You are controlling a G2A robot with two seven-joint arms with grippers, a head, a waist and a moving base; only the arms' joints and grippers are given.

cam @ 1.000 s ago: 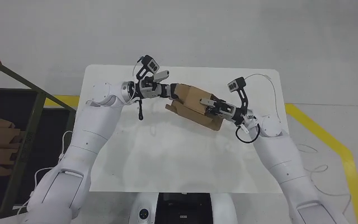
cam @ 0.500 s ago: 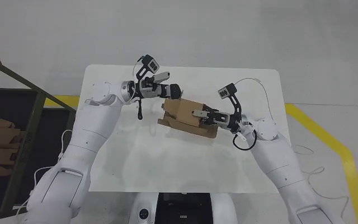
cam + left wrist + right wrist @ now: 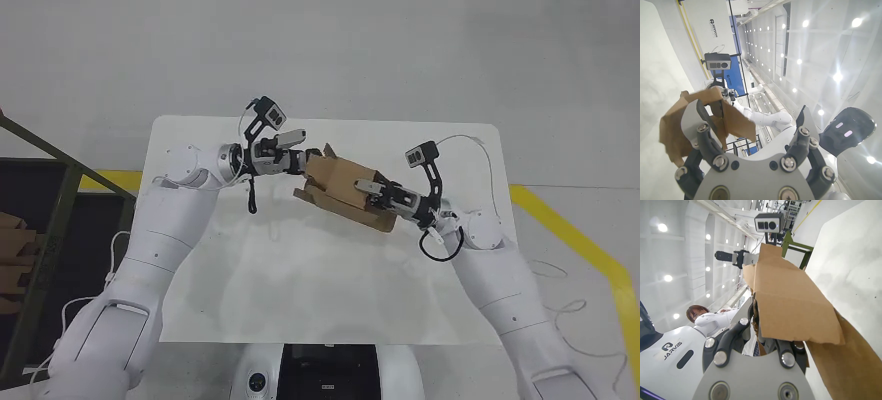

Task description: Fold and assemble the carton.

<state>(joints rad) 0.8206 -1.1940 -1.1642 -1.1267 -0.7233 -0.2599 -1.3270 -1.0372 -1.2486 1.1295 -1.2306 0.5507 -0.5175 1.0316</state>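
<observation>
A brown carton (image 3: 345, 185) is held above the far middle of the white table (image 3: 300, 290), tilted, with loose flaps at both ends. My right gripper (image 3: 372, 188) is shut on its wall at the right end; in the right wrist view one finger (image 3: 747, 308) presses the cardboard (image 3: 787, 306) and the other is hidden behind it. My left gripper (image 3: 308, 160) is open at the carton's left end. In the left wrist view one finger (image 3: 702, 111) reaches into the open end of the carton (image 3: 674, 128) and the other finger (image 3: 804, 115) stands free, far apart.
A dark rack with a green frame (image 3: 40, 230) stands beside the table's left edge and holds flat cardboard (image 3: 10, 250). A black cable (image 3: 250, 200) hangs from the left arm over the table. The near half of the table is bare.
Half a second ago the carton hung lower and nearer, apart from the left gripper. The right gripper has carried it back to the far side and slightly right, onto the left gripper's finger.
</observation>
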